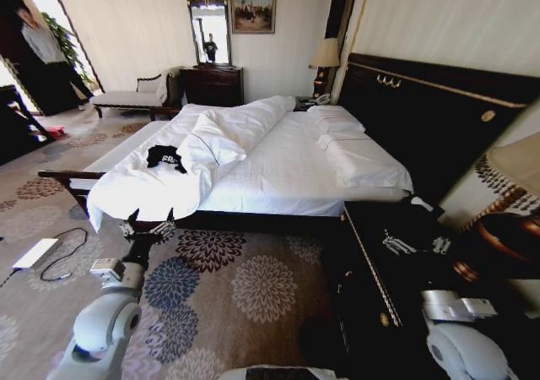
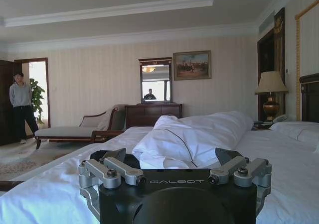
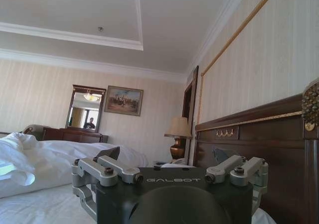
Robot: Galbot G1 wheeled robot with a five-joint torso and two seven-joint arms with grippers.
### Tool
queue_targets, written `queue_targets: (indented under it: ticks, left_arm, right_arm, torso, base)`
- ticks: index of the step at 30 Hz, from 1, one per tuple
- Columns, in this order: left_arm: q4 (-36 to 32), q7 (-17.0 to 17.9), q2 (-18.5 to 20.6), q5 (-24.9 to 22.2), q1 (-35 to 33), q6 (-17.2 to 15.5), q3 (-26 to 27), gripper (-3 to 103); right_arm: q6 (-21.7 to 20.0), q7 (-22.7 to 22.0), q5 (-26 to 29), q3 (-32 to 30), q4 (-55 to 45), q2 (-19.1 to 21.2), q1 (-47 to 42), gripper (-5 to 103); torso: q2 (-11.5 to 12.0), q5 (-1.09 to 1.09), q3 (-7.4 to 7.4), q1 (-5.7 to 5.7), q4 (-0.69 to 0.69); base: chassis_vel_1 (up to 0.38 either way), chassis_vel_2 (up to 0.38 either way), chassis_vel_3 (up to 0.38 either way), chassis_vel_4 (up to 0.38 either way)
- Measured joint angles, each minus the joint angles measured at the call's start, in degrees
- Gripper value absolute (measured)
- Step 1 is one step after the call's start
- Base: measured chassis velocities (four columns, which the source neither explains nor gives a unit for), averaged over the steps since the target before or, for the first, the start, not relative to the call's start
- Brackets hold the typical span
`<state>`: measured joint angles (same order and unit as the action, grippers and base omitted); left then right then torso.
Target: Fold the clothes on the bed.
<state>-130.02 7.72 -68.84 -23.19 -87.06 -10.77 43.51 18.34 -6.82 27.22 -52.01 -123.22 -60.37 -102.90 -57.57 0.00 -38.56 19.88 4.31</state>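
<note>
clothes: a black t-shirt (image 1: 164, 157) with white lettering lies crumpled on the white duvet (image 1: 228, 131), near the foot corner of the bed (image 1: 287, 173) on the robot's left side; in the left wrist view only a dark edge of it (image 2: 102, 155) shows just past the claw.
bed: white sheets, pillows (image 1: 336, 118) by the dark headboard (image 1: 430, 118), the duvet rumpled in a ridge toward the foot.
left claw: the left claw (image 1: 147, 225) hangs above the patterned carpet (image 1: 245, 287) just before the bed's foot corner, short of the t-shirt; its fingers (image 2: 227, 157) stand wide apart, holding nothing.
right claw: the right claw (image 3: 167, 157) is over the nightstand, beside the bed's edge, its fingers (image 3: 109, 153) spread wide and empty; the right arm (image 1: 460, 333) is low on the robot's right by the dark nightstand (image 1: 396, 245).
</note>
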Motion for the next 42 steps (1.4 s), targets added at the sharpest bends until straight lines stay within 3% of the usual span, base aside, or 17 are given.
queue_targets:
  ticks: [42]
  left_arm:
    - [0.62,-0.1,-1.05,0.78,-0.19,0.25,-0.15,100]
  right_arm:
    - [0.42,-0.29,-0.57,0.77,3.04,0.1,1.94,100]
  torso:
    - [0.0,0.01,0.0,-0.02,0.0]
  base:
    - [-0.098,0.166,0.096,-0.167]
